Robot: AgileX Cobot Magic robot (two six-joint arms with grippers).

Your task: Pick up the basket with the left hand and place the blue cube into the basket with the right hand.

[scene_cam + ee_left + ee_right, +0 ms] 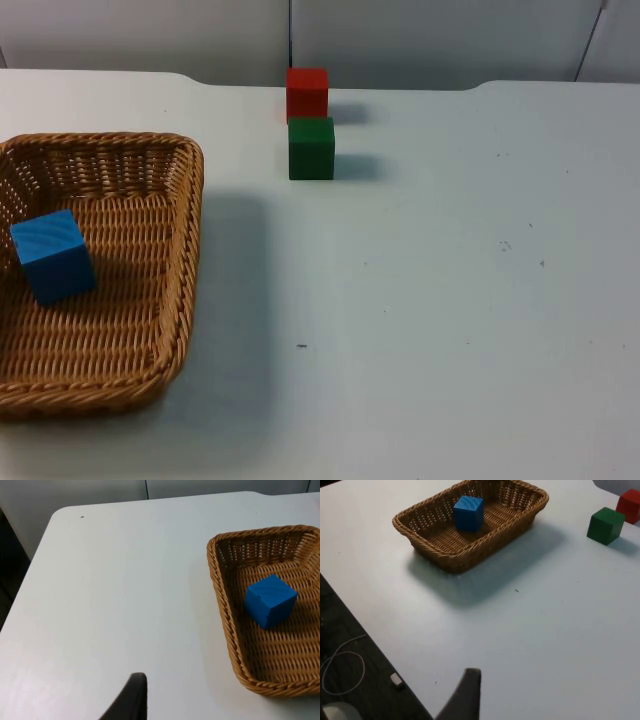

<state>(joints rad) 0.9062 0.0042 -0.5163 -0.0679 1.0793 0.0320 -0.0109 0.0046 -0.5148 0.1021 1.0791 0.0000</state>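
- Inside the basket (pixel 175 300) sits the blue cube (pixel 52 256), resting on the woven floor toward the far half, close up against the left wall.
- That wicker basket is a rectangular tray with a braided rim, standing flat on the white table (pixel 450 300) at the left of the top view; it throws a soft shadow on the table to its right.
- From the left wrist view, the cube (pixel 270 600) stands a little turned against the basket's (pixel 225 600) walls, one corner facing the camera.
- From the right wrist view, the basket (pixel 445 557) and the cube (pixel 468 513) within it lie well apart from that arm.
- Well to the right of the basket, near the table's far edge, a green cube (pixel 311 148) stands with a red cube (pixel 307 93) just behind it, the two close together or touching; I cannot tell which.
- Left gripper: one black fingertip (pixel 131 700) shows over bare table, well away from the basket; whether this pincer is wide or narrow I cannot tell.
- Right gripper: one black fingertip (pixel 465 697) shows above the table near its front edge, holding nothing visible; its spread I cannot tell either.
- Beyond the table stands the grey partition wall (pixel 450 40).
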